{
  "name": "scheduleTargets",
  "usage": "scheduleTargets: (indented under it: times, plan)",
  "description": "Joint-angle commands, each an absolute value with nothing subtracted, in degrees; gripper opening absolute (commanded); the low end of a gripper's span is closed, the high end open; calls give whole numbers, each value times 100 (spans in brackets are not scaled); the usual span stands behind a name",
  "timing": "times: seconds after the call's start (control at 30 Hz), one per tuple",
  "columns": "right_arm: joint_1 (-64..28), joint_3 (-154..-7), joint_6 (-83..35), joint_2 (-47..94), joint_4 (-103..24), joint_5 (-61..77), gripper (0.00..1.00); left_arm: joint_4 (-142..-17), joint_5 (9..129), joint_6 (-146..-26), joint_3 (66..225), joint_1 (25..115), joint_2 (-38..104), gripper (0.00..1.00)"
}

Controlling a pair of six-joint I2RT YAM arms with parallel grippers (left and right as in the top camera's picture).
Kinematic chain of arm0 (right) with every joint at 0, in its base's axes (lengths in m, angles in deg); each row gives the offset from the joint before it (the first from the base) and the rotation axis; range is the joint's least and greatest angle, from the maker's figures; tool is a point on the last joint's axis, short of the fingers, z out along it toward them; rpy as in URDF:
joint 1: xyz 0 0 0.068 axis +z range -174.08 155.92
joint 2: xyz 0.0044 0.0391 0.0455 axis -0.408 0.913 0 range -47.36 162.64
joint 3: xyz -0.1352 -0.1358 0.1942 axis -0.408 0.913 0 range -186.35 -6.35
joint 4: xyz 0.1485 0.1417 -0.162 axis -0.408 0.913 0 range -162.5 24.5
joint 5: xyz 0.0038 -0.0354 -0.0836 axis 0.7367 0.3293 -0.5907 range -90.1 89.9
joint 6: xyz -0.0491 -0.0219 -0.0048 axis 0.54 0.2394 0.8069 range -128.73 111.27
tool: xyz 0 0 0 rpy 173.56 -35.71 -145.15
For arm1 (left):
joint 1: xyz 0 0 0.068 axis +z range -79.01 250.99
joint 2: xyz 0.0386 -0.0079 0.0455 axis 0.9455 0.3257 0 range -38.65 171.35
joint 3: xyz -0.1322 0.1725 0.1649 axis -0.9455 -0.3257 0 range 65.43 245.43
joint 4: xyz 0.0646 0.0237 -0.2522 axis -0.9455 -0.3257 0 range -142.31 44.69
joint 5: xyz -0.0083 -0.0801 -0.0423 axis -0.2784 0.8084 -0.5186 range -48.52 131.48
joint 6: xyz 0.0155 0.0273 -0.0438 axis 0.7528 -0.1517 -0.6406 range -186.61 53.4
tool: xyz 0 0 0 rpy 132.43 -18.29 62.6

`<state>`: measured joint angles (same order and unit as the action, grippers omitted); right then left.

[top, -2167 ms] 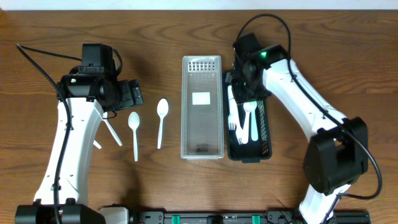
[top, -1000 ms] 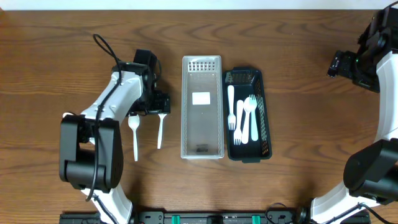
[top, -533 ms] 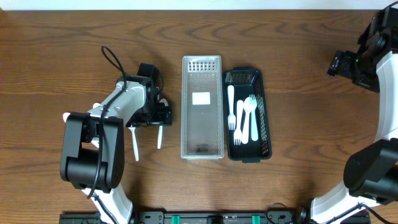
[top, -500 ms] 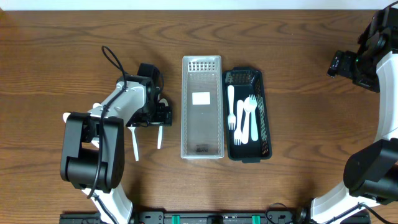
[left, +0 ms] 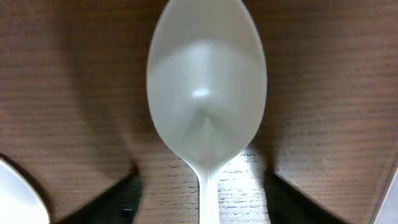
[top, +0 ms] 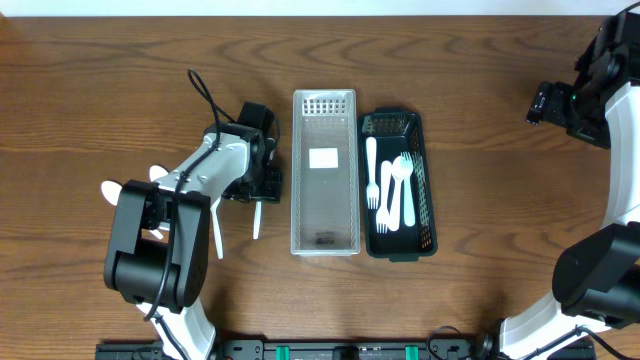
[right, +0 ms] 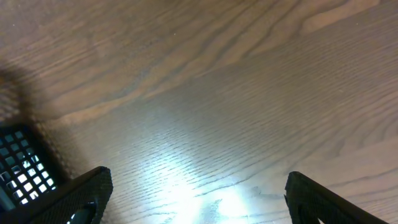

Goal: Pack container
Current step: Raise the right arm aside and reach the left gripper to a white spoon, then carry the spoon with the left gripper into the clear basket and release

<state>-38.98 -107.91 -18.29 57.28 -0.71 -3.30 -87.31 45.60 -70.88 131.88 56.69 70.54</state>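
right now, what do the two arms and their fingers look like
Both the left arm and the right arm have white tube-like links joined by bulky black joint housings. A thin black cable loops out near the left arm's wrist. The left fingers and right fingers are plain black, with no markings visible.

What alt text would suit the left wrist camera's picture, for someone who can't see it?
A white plastic spoon lies on a brown wooden table, its bowl filling the upper middle of the frame. Its handle runs down between the two dark fingers of the open left gripper. Another white edge peeks in at lower left.
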Motion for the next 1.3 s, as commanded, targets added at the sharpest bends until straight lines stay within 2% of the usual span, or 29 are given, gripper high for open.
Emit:
scheduleTargets:
  times: [0.0, 0.07, 0.23, 0.33, 0.47, 0.67, 0.97, 1.27]
  plan:
    - [-3902, -10782, -1742, 5746, -60, -308, 91, -8740, 4538, -7031, 13127, 5673, 7071, 53]
    - [-3902, -10782, -1742, 5746, -58, -306, 91, -8740, 4538, -7031, 13127, 5673, 7071, 48]
    - [-3902, -10782, -1742, 5746, -51, -306, 91, -8740, 4538, -7031, 13127, 5673, 7071, 22]
    - [-3902, -10782, -1742, 5746, -49, -306, 91, -8740, 4538, -7031, 13127, 5673, 7071, 19]
    - [-3902, -10782, -1742, 5746, -51, -306, 91, -8740, 4534, -7031, 13129, 5673, 7069, 6]
    - [-3902, -10782, -1742, 5746, -55, -306, 91, -8858, 4490, -7031, 13227, 5671, 6984, 6]
    - [-3902, -10782, -1742, 5746, -77, -306, 91, -10145, 4494, -7778, 14506, 5568, 5854, 6]
    - [-3902, -10782, -1742, 5746, -112, -306, 92, -9942, 4497, -9151, 14910, 4244, 5213, 6]
